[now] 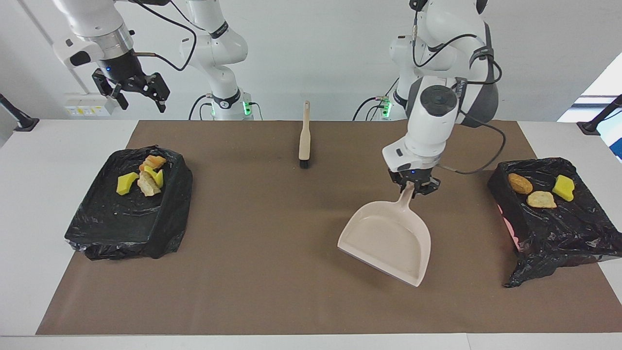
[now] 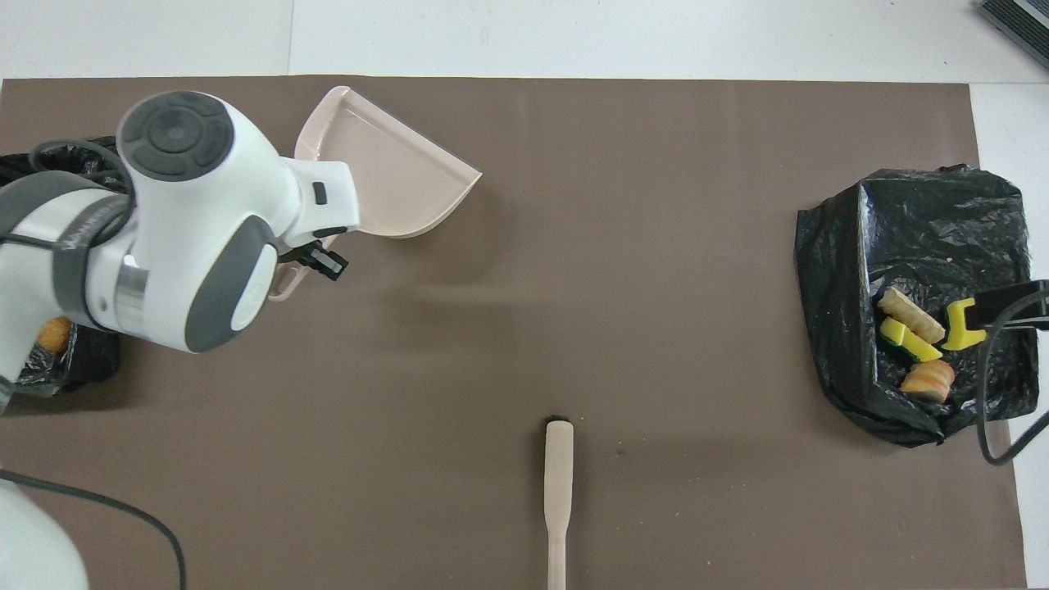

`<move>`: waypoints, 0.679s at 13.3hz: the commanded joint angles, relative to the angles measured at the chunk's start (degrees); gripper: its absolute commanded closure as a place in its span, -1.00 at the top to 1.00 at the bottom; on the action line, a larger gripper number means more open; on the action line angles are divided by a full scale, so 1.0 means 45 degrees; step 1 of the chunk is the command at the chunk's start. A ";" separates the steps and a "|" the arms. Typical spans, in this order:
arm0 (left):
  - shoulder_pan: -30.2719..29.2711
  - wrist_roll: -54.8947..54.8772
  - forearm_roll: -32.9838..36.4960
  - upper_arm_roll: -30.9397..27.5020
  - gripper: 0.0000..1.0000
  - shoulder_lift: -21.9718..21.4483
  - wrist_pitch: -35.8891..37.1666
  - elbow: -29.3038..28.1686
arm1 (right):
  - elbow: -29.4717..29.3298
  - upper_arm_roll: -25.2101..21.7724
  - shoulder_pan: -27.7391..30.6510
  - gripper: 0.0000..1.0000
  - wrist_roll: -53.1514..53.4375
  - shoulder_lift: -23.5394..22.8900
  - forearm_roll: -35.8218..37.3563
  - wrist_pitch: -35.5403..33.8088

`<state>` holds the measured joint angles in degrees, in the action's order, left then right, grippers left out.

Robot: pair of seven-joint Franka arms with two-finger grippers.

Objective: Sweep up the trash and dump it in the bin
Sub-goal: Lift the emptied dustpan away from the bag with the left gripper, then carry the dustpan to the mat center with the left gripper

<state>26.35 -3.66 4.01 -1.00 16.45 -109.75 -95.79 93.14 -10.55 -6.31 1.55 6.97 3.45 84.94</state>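
Note:
My left gripper (image 1: 413, 187) is shut on the handle of the beige dustpan (image 1: 388, 238), which hangs tilted and empty over the brown mat, lip down; in the overhead view the dustpan (image 2: 385, 176) shows partly under the left arm. Three trash scraps (image 1: 542, 199) lie in the black-bagged bin (image 1: 559, 228) at the left arm's end. Several more scraps (image 1: 146, 177) lie in the other black-bagged bin (image 1: 126, 218) at the right arm's end, also in the overhead view (image 2: 914, 336). My right gripper (image 1: 131, 90) is open, raised over that bin.
A beige brush (image 1: 304, 138) with black bristles lies on the mat (image 1: 272, 272) near the robots, midway between the arms; it also shows in the overhead view (image 2: 559, 492). The left arm hides most of its end's bin (image 2: 82, 360) from above.

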 commanded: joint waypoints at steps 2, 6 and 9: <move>0.1505 0.2820 -0.0441 -0.0285 -1.00 0.0972 -0.0280 0.1010 | 0.0280 0.1053 0.0993 1.00 -0.0502 0.0247 -0.0121 0.0012; 0.2230 0.4970 -0.1162 -0.0285 -1.00 0.1773 -0.0221 0.2086 | 0.0280 0.1035 0.0954 1.00 -0.0482 0.0247 -0.0121 0.0012; 0.2563 0.5851 -0.1222 -0.0285 -1.00 0.2104 -0.0260 0.2534 | 0.0280 0.1035 0.0934 1.00 -0.0482 0.0267 -0.0121 0.0012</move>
<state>36.41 20.34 -0.42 -1.03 23.80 -111.21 -87.88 93.14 -6.50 -3.25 1.23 6.97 3.44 84.94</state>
